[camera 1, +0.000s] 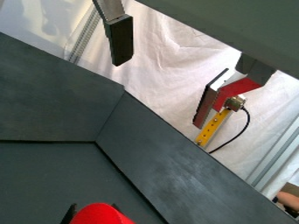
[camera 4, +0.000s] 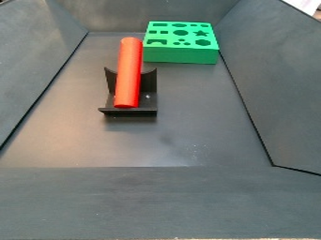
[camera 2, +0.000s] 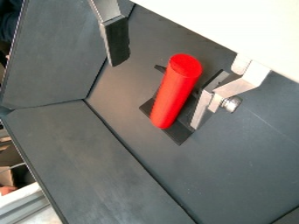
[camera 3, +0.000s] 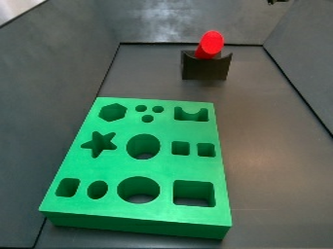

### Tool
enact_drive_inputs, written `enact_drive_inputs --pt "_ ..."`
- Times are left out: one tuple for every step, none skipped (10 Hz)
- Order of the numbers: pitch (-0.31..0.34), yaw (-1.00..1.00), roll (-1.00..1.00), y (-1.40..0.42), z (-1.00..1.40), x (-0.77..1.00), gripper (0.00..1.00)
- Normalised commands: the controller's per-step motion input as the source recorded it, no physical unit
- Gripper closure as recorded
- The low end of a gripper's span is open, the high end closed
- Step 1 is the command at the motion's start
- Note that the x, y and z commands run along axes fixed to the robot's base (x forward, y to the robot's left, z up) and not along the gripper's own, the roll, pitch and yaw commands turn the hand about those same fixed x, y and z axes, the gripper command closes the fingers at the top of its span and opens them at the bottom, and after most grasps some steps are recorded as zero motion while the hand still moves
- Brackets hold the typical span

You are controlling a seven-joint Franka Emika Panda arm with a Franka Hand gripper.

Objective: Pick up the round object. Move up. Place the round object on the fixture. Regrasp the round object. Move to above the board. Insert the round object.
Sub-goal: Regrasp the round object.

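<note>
The round object lies on the fixture, leaning in the notch with its upper flat end pointing away from the base plate. In a side view the red end shows above the dark block, and in a wrist view the whole peg is seen standing tilted on the bracket. Nothing touches the peg; it rests there alone.

The board lies flat on the floor, well apart from the fixture, and all its holes are empty. The large round holes in it are not filled.

The gripper is above the fixture, raised clear of the peg. In both wrist views only one finger with its dark pad shows clearly, plus a silver part at the other side, and nothing is between them. The jaws stand spread, holding nothing.

In my judgement, the pick-up, the lift and the placing on the fixture are done. What is left is the regrasp of the peg, then the move to above the board, and the insertion into a round hole.
</note>
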Motion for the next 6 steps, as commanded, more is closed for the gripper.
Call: enact_drive_inputs --pt "0.054 0.1 0.14 -0.05 -0.04 0.73 0.0" --pt "0.054 0.1 0.14 -0.05 -0.04 0.73 0.0" --pt "0.055 0.1 0.14 -0.05 -0.04 0.73 0.0" --pt "0.055 0.1 0.14 -0.05 -0.04 0.73 0.0" --pt "0.055 0.1 0.14 -0.05 -0.04 0.73 0.0" --pt "0.055 0.1 0.14 -0.05 -0.04 0.73 0.0"
